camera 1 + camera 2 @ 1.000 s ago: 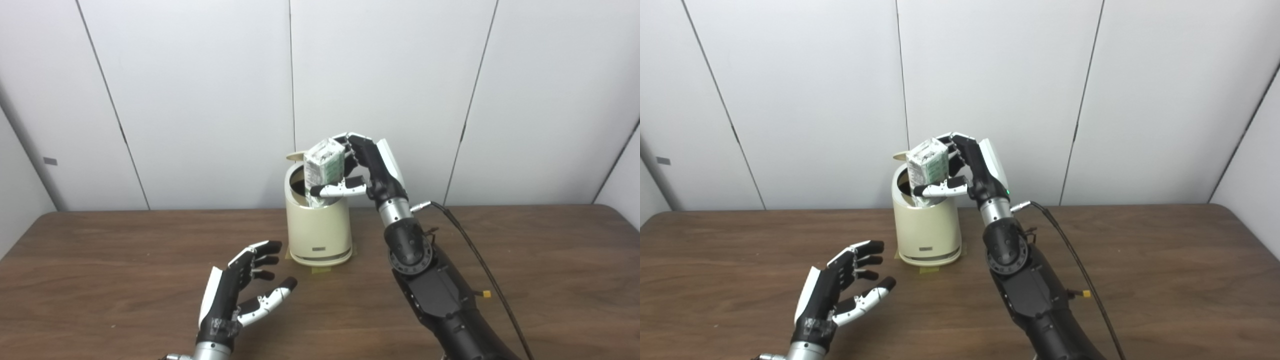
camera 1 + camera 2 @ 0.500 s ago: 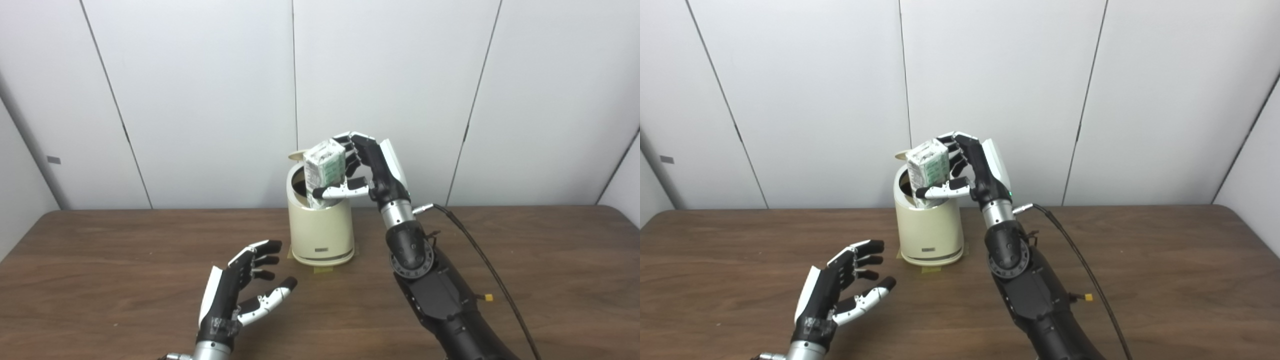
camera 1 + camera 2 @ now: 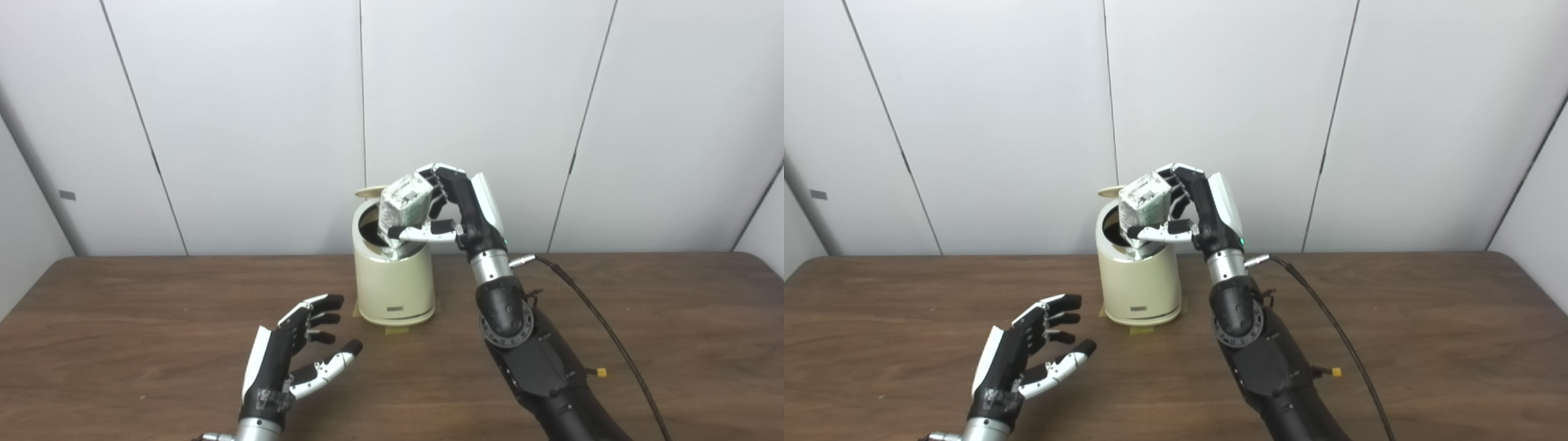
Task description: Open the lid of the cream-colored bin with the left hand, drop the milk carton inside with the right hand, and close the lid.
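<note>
Right hand (image 3: pixel 459 211) is raised over the cream-colored bin (image 3: pixel 395 285), its fingers and thumb clamped on the milk carton (image 3: pixel 402 205). The carton is held tilted, its top leaning toward the right, and its lower end is dipped into the bin's round opening, while most of its body is seen above the rim. The lid (image 3: pixel 369 192) is flipped up at the back of the bin, so the dark inside is exposed. The bin is stood near the far edge of the brown wooden counter (image 3: pixel 122 318), in front of a white panelled wall (image 3: pixel 245 122), with a small piece of tape (image 3: pixel 395 330) seen at its base. Left hand (image 3: pixel 288 361) is held low over the counter, in front of the bin and to its left, well apart from it; its fingers are spread and nothing is held in it. A black cable (image 3: pixel 588 306) is trailed from the right wrist toward the lower right.
</note>
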Controlling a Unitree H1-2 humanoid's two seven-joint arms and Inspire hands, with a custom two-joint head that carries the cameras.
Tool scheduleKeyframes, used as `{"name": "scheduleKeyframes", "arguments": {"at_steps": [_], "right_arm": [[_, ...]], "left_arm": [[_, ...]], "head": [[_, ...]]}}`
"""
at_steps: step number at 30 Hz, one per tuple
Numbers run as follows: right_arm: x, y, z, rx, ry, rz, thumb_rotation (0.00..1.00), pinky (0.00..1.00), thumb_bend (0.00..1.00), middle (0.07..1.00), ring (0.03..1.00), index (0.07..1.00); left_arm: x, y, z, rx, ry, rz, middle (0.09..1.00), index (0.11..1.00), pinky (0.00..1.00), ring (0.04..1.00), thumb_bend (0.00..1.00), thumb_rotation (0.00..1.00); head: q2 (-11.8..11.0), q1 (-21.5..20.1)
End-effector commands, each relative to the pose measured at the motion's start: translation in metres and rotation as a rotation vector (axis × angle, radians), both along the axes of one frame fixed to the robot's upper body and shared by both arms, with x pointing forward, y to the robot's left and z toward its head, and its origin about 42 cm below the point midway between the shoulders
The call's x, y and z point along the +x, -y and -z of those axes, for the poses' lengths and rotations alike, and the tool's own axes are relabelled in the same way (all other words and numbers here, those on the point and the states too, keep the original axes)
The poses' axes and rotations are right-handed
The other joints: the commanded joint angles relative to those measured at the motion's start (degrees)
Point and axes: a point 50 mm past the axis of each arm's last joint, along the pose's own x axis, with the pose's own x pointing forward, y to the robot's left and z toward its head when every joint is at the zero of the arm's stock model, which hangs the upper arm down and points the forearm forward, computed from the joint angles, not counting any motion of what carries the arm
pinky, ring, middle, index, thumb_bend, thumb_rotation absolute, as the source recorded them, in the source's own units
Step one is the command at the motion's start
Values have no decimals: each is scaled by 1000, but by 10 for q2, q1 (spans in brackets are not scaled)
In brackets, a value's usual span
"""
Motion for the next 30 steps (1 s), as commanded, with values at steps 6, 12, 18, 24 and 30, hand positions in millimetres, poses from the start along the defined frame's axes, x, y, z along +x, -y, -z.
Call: {"name": "scheduleKeyframes", "arguments": {"at_steps": [6, 12, 18, 24, 30], "right_arm": [[6, -4, -38, 34, 127, -9, 0, 270, 516, 505, 400, 511], [7, -5, -49, 59, 170, 4, 0, 319, 518, 486, 415, 514], [8, -4, -62, 105, 270, 29, 0, 318, 517, 474, 411, 524], [6, -3, -70, 127, 348, 40, 0, 320, 517, 476, 417, 523], [5, -2, -74, 128, 371, 41, 0, 335, 519, 483, 425, 511]], "left_arm": [[10, 1, -17, -3, 83, 6, 774, 742, 622, 741, 618, 128], [10, 2, -16, -6, 82, 9, 774, 742, 619, 737, 614, 119], [12, 3, -16, -10, 78, 10, 771, 738, 617, 736, 613, 109], [13, 3, -15, -10, 73, 6, 775, 739, 618, 736, 617, 120], [13, 3, -15, -2, 79, 8, 773, 737, 618, 739, 612, 129]], "head": [[0, 1], [0, 1], [0, 3], [-1, 2], [-1, 2]]}}
